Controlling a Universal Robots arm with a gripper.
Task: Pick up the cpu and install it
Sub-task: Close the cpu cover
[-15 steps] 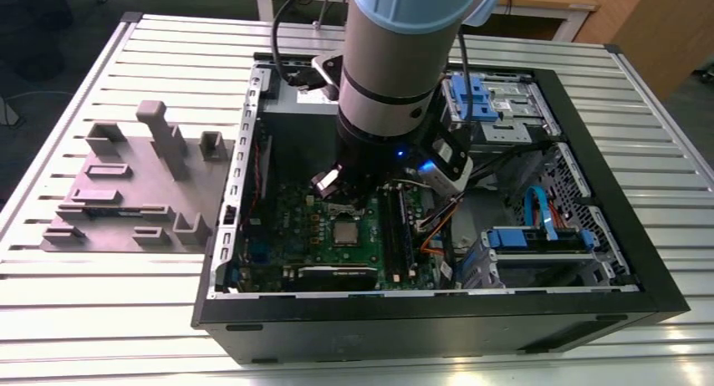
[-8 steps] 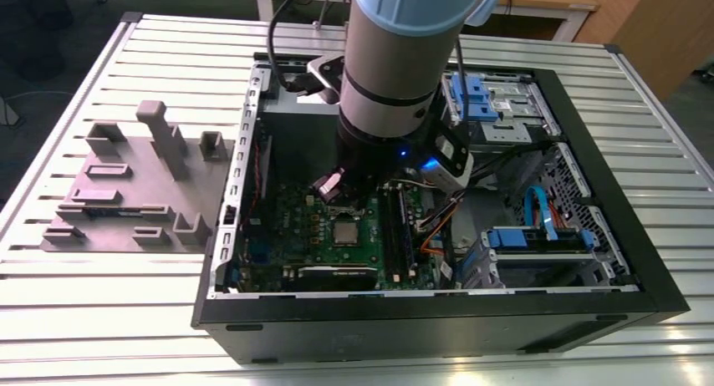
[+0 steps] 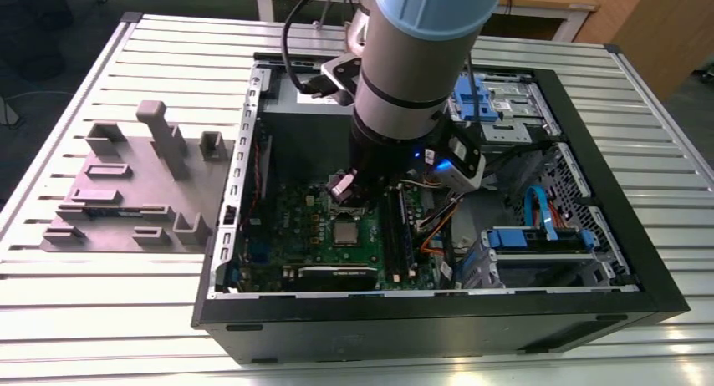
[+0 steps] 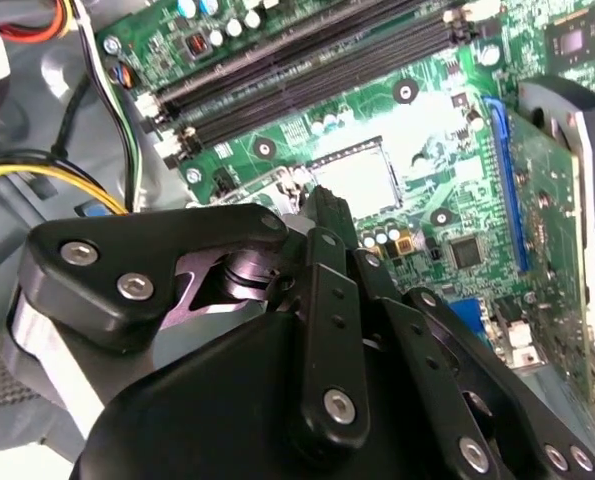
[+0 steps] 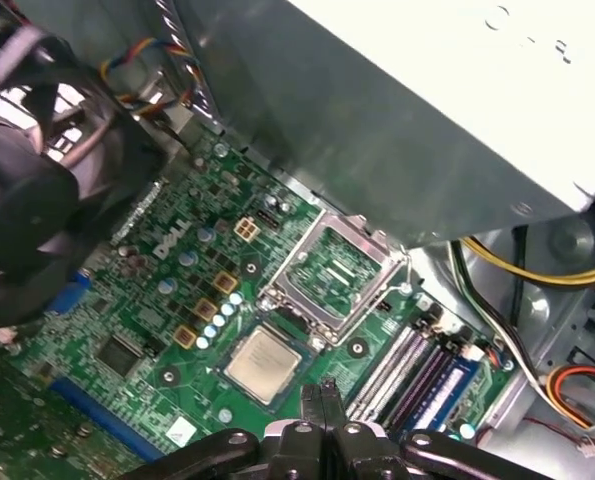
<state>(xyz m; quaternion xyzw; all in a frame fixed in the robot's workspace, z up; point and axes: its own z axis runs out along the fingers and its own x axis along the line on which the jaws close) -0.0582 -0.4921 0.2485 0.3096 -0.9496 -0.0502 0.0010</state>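
Note:
The cpu (image 5: 264, 360) is a small silver-grey square lying flat in its socket on the green motherboard (image 5: 167, 300). It also shows as a pale square (image 4: 355, 177) in the second wrist view and as a small grey square (image 3: 346, 231) in the exterior view. Beside it the shiny metal socket frame (image 5: 332, 270) with a green centre stands swung open. My gripper (image 5: 327, 392) hovers just above the board next to the cpu. Its black fingertips (image 4: 324, 205) are pressed together with nothing between them, so it is shut. The arm (image 3: 413, 85) reaches down into the open computer case (image 3: 446, 307).
A big grey box (image 5: 427, 100) sits close over the socket frame. A black fan (image 5: 27, 200), memory slots (image 5: 417, 365), an upright card (image 4: 547, 250) and loose cables (image 4: 37, 165) crowd the board. A grey fixture block (image 3: 123, 190) stands on the table at the exterior view's left.

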